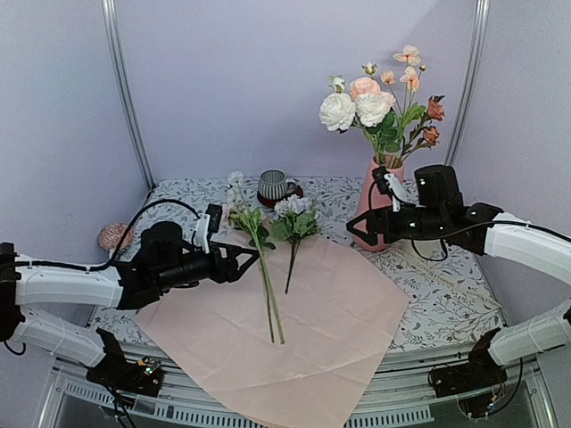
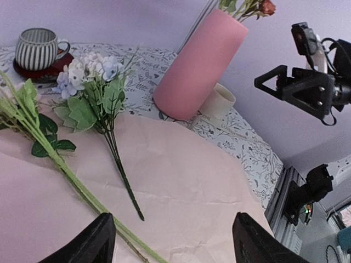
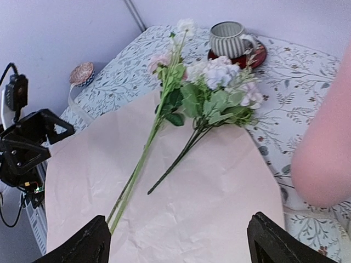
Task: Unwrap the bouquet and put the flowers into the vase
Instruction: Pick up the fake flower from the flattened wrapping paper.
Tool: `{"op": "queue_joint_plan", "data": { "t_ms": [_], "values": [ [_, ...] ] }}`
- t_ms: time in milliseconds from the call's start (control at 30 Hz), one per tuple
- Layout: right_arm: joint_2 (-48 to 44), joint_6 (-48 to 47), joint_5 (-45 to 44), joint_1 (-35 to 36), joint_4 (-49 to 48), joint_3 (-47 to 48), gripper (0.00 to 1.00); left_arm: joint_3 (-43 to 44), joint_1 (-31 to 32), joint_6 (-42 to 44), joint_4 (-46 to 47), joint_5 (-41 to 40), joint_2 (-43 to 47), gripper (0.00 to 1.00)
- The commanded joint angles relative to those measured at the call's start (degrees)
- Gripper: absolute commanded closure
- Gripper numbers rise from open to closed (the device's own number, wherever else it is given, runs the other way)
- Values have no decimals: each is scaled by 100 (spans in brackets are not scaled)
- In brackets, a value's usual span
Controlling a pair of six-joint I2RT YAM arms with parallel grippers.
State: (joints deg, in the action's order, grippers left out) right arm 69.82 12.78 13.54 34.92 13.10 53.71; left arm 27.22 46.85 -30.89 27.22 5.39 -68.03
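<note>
The pale pink paper [image 1: 303,321] lies unwrapped and flat on the table. On it rest two loose flowers: a long green-stemmed spray [image 1: 263,276] and a lilac-white bunch [image 1: 294,218]. The tall pink vase [image 1: 382,209] stands at the back right and holds several peach and white blooms [image 1: 366,107]. My left gripper [image 1: 252,257] hovers open beside the long stems [image 2: 66,170], nothing between its fingers [image 2: 93,241]. Next to the vase, my right gripper [image 1: 357,234] is open and empty too. The right wrist view looks down on the paper [image 3: 192,208], both stems [image 3: 145,153] and the vase's blurred side [image 3: 326,159].
A striped grey cup on a red saucer [image 1: 272,187] stands at the back, just behind the flower heads. A small cream mug [image 2: 219,101] sits against the vase's base. A pink knitted ball [image 1: 113,236] lies at the table's left edge. The paper's near corner overhangs the front edge.
</note>
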Motion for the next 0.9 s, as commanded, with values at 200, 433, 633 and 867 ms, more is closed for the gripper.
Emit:
{"op": "queue_joint_plan", "data": {
  "t_ms": [200,433,633,867],
  "values": [
    [1129,-171,-114,841,-1651,-16,12,635,-38,-966,-696,-153,-1282,30],
    [1829,-459,-449,844,-2757,-105,12,868,-29,-1319,-724,-217,-1757,37],
    [2246,-5,-876,846,-5164,-1298,13,1465,-27,-1756,-1478,-604,-2287,55],
    [2614,329,-948,842,-5625,-1557,16,1821,-32,-2194,-1919,-1137,-2652,60]
  ]
}}
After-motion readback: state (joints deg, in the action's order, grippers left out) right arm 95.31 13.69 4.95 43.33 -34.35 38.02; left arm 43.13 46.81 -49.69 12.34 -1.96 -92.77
